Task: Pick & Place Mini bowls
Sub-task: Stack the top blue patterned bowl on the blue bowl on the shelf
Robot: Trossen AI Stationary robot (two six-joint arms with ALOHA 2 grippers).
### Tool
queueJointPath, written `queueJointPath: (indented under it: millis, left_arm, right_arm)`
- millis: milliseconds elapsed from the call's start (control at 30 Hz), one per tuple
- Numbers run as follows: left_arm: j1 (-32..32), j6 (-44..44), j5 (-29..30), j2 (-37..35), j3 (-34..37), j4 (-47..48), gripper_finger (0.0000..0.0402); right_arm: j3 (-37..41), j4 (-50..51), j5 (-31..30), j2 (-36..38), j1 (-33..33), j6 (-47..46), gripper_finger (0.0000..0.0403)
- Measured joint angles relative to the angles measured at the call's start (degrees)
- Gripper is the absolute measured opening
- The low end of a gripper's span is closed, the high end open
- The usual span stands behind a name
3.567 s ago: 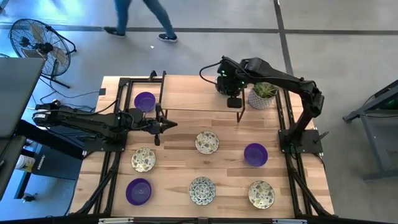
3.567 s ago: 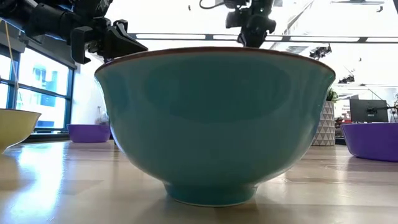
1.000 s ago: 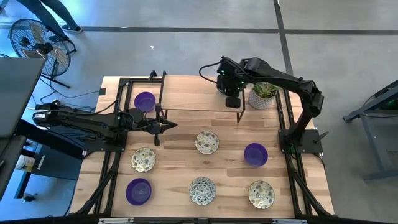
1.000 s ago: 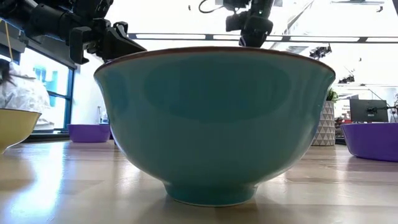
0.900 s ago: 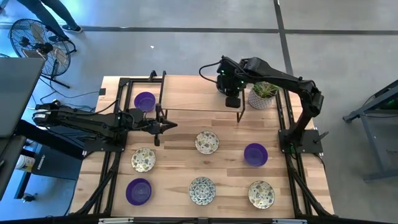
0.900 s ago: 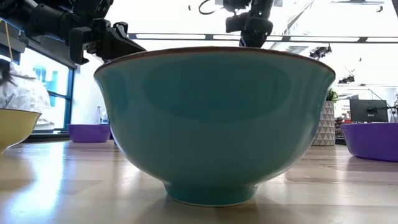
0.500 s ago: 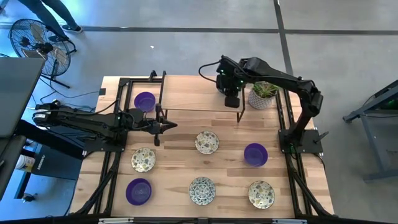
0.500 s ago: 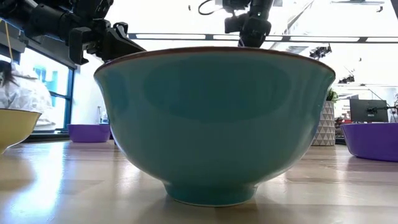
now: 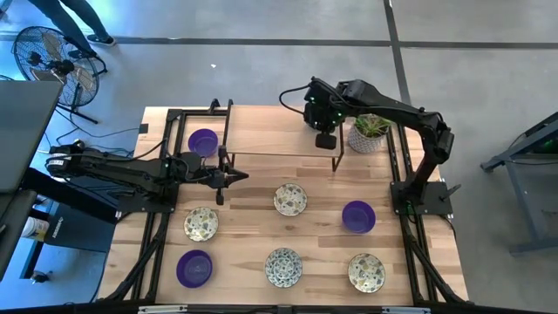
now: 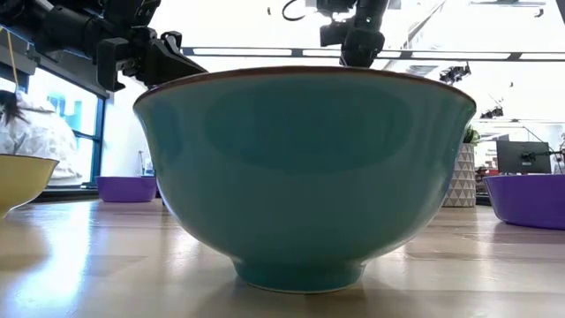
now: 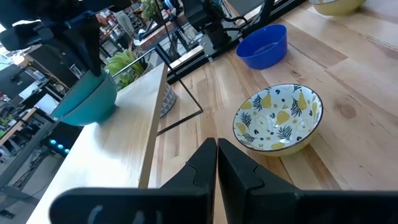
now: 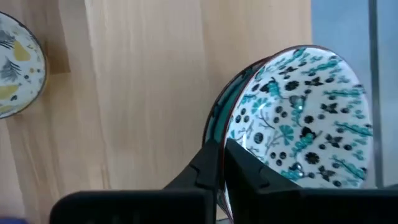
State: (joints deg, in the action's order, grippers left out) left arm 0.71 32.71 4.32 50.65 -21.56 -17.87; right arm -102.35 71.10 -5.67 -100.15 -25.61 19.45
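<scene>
A teal bowl (image 10: 300, 168) with a white floral inside (image 12: 298, 112) rests in another teal bowl on the raised far board. My right gripper (image 12: 222, 146) is at its rim; in the high view this gripper (image 9: 326, 139) covers the bowl. My left gripper (image 9: 237, 175) is shut and empty. It hovers left of the cream patterned mini bowl (image 9: 290, 199), which also shows in the left wrist view (image 11: 278, 120). Other mini bowls sit on the table: purple ones (image 9: 203, 141), (image 9: 358, 215), (image 9: 193, 268) and patterned ones (image 9: 200, 223), (image 9: 283, 266), (image 9: 366, 272). My right gripper is shut on the teal bowl's rim (image 12: 225, 132), coming from above and pointing down. One finger (image 12: 208, 165) is on the teal outer wall, the other (image 12: 242, 165) on the patterned inside. The bowl is tilted, with its foot (image 10: 300, 274) in the other teal bowl.
A patterned pot with a green plant (image 9: 370, 133) stands just right of the right gripper. Black frame rails (image 9: 166, 157) run along both table sides, and a thin black bar (image 9: 279, 155) edges the raised board. A person (image 10: 22, 124) shows beyond the table.
</scene>
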Motion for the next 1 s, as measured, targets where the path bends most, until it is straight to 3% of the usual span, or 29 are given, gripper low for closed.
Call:
queueJointPath:
  millis: [300, 633, 867, 1000]
  left_arm:
    - [0.00, -0.09, -0.11, 0.00, 0.00, 0.00, 0.0010]
    - [0.00, -0.61, -0.96, 0.00, 0.00, 0.00, 0.0010]
    - [0.00, -0.67, -0.96, 0.00, 0.00, 0.00, 0.0010]
    - [0.00, -1.00, -0.96, 0.00, 0.00, -0.02, 0.0010]
  right_arm:
    - [0.04, 0.18, -0.13, -0.03, -0.02, 1.57, 0.0008]
    - [0.11, 1.52, 6.27, -0.11, 0.52, 1.45, 0.0077]
    - [0.11, 2.65, 5.92, -0.11, 1.67, 0.88, 0.0110]
    - [0.11, 2.73, 1.30, -0.11, 2.71, -0.13, 0.0127]
